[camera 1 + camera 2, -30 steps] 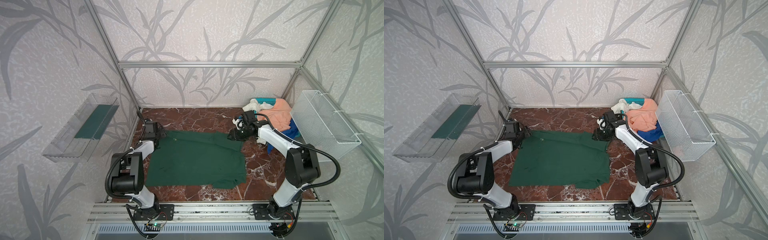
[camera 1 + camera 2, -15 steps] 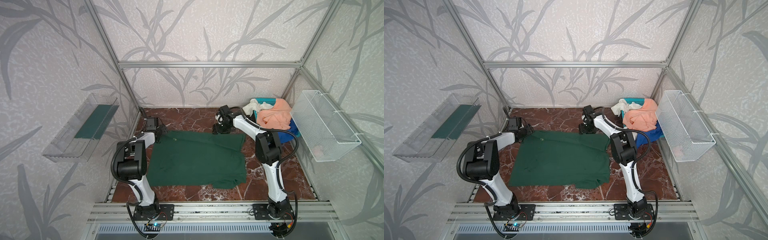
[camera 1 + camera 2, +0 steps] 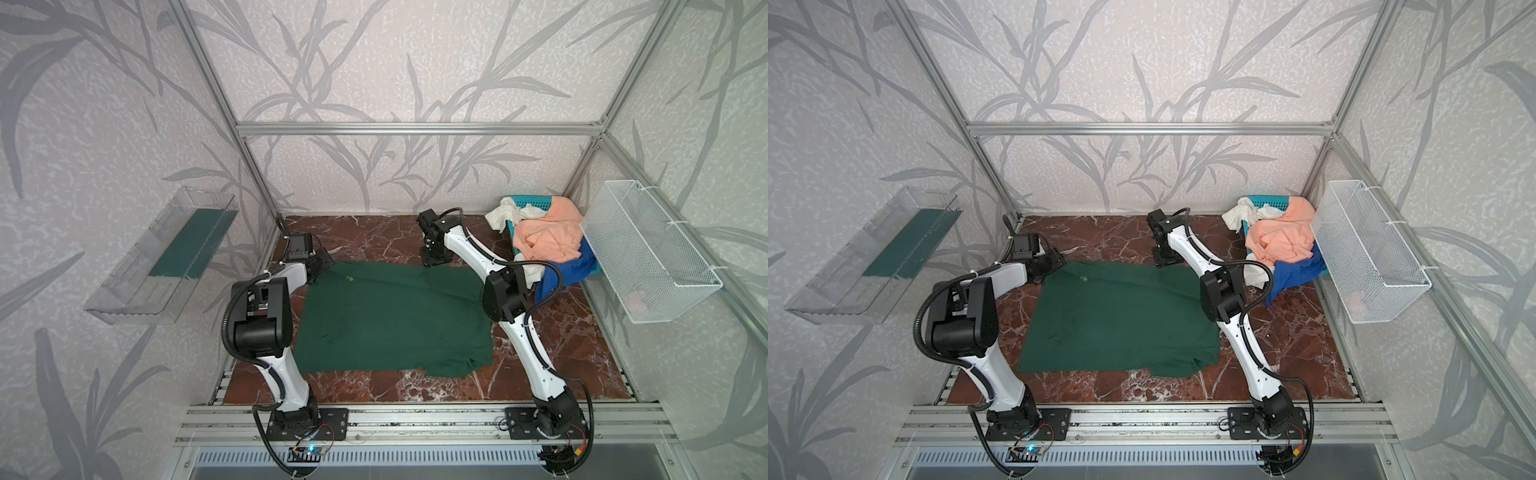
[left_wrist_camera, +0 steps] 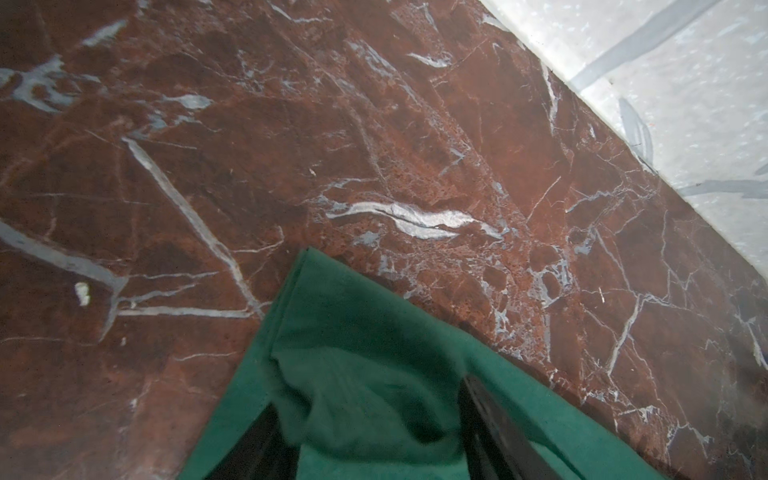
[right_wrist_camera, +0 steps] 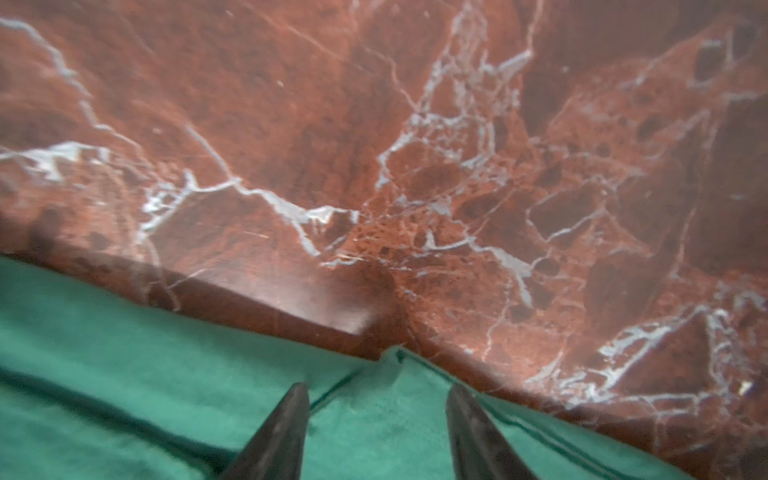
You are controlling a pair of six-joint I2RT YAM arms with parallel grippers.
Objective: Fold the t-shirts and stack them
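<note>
- In both top views, green t-shirt [image 3: 395, 316] lies spread on the table [image 3: 374, 232].
- Left wrist view: cloth bunches between parted jaws of left pincer [image 4: 368, 395]; grip unclear.
- Right wrist view: right pincer [image 5: 376, 388] gapes over the hem.

The left gripper [image 4: 368, 395] ran off the left wrist view's edge with a raised fold of the green t-shirt [image 4: 353, 332] bunched between its fingers, so a pinch could not be confirmed. At the table's [image 3: 374, 232] right rear corner the peach t-shirt [image 3: 548, 237] hid most of the blue t-shirt [image 3: 575, 270]. A pinkish item [image 3: 636, 297] in the wire-mesh basket [image 3: 648, 232] was too small to identify.
</note>
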